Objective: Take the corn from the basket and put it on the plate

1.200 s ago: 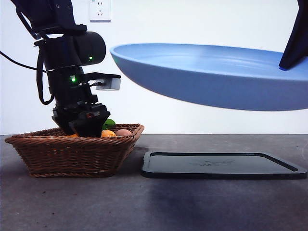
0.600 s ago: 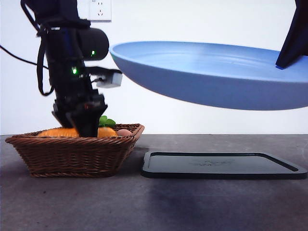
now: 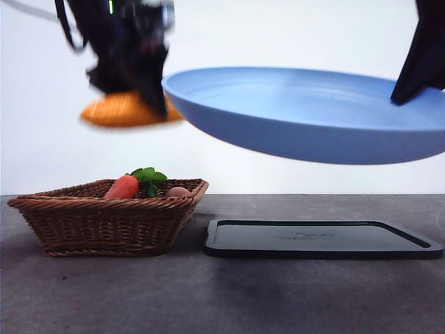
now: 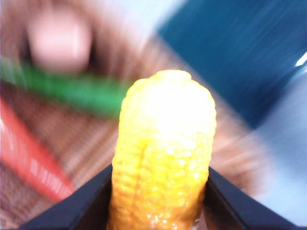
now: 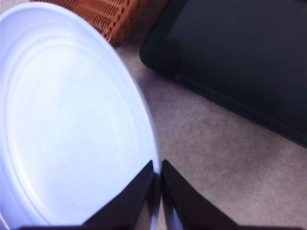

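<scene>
Left gripper clamped on corn, now lifted out of basket to upper left of frame, beside plate rim. A second ago corn lay in basket. Right gripper pinches plate rim, holding it aloft. Carrot remains. Next: carry over plate.

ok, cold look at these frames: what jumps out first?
The big blue plate hanging in mid-air above the black tray, pinched at its rim by the right pincer. Next, the corn gripped by the left pincer, lifted well above the basket and level with the plate's near edge. A carrot and a pinkish egg lie in the basket.
</scene>
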You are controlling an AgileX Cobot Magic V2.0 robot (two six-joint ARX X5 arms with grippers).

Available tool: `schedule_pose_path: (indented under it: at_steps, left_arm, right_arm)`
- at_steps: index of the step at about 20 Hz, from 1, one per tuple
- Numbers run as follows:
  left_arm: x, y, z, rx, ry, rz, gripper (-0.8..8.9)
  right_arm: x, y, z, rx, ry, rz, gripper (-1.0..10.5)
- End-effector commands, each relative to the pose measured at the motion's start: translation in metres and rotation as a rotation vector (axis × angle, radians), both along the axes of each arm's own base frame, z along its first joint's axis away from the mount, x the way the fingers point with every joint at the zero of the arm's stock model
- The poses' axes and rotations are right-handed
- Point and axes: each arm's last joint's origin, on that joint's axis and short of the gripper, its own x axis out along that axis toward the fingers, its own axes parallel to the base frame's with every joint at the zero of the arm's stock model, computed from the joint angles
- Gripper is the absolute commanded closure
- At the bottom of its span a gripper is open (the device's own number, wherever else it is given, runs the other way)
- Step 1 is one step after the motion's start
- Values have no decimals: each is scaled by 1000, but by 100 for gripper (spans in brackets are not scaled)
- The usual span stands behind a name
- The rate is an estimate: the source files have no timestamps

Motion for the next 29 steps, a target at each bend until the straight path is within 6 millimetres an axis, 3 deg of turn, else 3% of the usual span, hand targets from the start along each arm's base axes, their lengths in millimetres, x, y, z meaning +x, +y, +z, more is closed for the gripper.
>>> schedule_pose_path:
  at_steps: [1, 6, 15, 22, 25, 29]
  left_arm:
    - [-11, -3, 21, -148, 27, -19, 611]
    - [-35, -10, 36, -255, 90, -143, 611]
    - [-57, -55, 19, -206, 174, -307, 611]
    - [-67, -113, -28, -33, 216, -387, 607]
    - [-71, -127, -43, 48, 202, -404, 597]
    - [-73, -137, -56, 113, 199, -404, 493]
  right_arm:
    - [13, 4, -3, 16, 36, -34, 945]
    - [36, 11, -23, 16, 108, -51, 945]
    - [63, 21, -50, 74, 207, -51, 945]
    - [66, 21, -53, 79, 216, -63, 945]
    - [66, 22, -52, 80, 214, -62, 945]
    - [66, 22, -52, 85, 214, -56, 945]
